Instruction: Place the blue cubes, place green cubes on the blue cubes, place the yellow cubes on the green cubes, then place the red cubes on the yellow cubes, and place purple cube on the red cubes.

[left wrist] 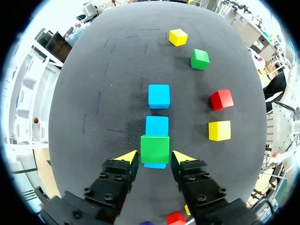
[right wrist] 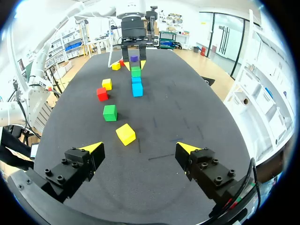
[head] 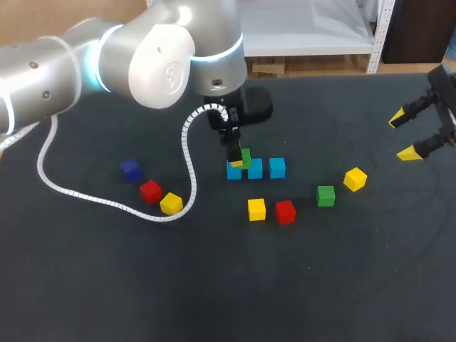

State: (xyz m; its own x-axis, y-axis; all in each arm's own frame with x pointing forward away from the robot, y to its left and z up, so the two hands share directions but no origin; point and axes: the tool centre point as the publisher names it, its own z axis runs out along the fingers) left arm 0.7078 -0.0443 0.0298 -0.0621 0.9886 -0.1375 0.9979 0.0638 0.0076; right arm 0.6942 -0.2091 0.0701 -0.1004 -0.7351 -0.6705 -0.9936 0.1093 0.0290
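No legible text or labels

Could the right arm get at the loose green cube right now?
Likely yes: the right gripper is open, and the loose green cube stands clear of the nearby yellow cube, uncovered.

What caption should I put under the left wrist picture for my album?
A green cube sits on a blue cube between the yellow tips of the left gripper.
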